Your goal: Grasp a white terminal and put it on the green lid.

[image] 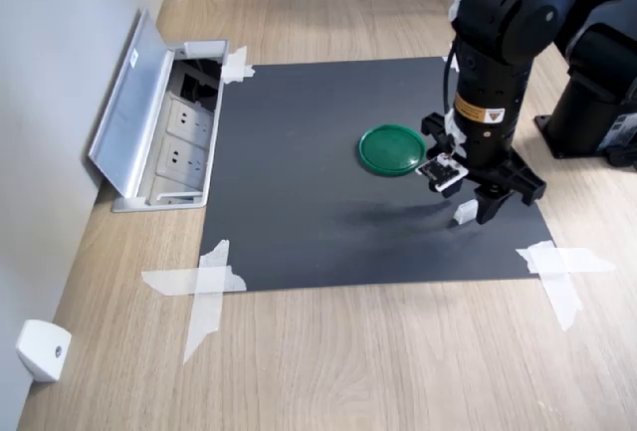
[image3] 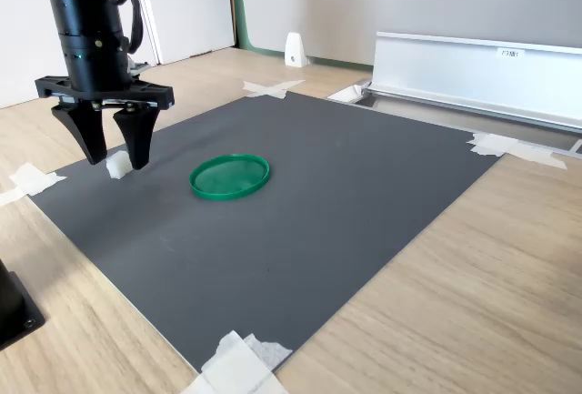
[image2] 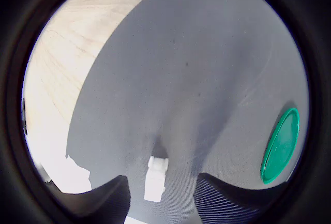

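The white terminal (image: 465, 213) (image3: 118, 165) (image2: 156, 177) lies on the black mat (image: 299, 182), close to the mat's right edge in the first exterior view. My gripper (image: 471, 208) (image3: 115, 152) (image2: 163, 203) points straight down over it and is open. One finger stands on each side of the terminal, and neither one touches it. The green lid (image: 392, 148) (image3: 229, 176) (image2: 281, 145) rests flat on the mat a short way off, to the first exterior view's left of the gripper. Nothing lies on the lid.
White tape (image: 204, 287) holds the mat's corners to the wooden floor. An open floor socket box (image: 164, 132) (image3: 473, 66) sits by the wall. A white wedge block (image: 42, 349) (image3: 295, 50) stands on the floor. The arm's base (image: 597, 103) is beside the mat.
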Controlling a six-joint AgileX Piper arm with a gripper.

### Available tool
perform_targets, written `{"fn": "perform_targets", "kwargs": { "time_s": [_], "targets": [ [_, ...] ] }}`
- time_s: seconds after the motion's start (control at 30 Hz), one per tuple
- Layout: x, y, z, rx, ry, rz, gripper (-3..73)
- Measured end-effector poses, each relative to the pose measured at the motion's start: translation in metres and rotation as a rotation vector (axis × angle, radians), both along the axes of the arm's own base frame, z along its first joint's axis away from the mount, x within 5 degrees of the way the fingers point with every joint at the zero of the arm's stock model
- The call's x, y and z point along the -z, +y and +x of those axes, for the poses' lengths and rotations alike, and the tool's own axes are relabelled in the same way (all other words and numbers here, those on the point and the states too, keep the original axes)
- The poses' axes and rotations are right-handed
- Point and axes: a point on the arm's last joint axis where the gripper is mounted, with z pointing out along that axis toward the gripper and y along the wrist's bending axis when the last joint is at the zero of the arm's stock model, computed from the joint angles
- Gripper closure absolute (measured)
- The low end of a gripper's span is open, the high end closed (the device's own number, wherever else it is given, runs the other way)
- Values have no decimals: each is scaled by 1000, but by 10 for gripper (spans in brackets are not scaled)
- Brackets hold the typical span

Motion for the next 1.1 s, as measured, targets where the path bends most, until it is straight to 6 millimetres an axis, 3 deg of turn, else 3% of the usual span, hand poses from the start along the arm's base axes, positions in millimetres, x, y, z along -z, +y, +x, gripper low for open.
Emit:
{"fn": "perform_targets", "kwargs": {
  "time_s": [0.33, 0.5, 0.83, 1.1],
  "targets": [
    [0, 0, 1, 1, -10, 5, 463],
    [0, 1, 2, 1, -25, 12, 533],
    [0, 1, 3, -3, -32, 9, 592],
    [-25, -7, -6, -26, -62, 13, 597]
  ]
}}
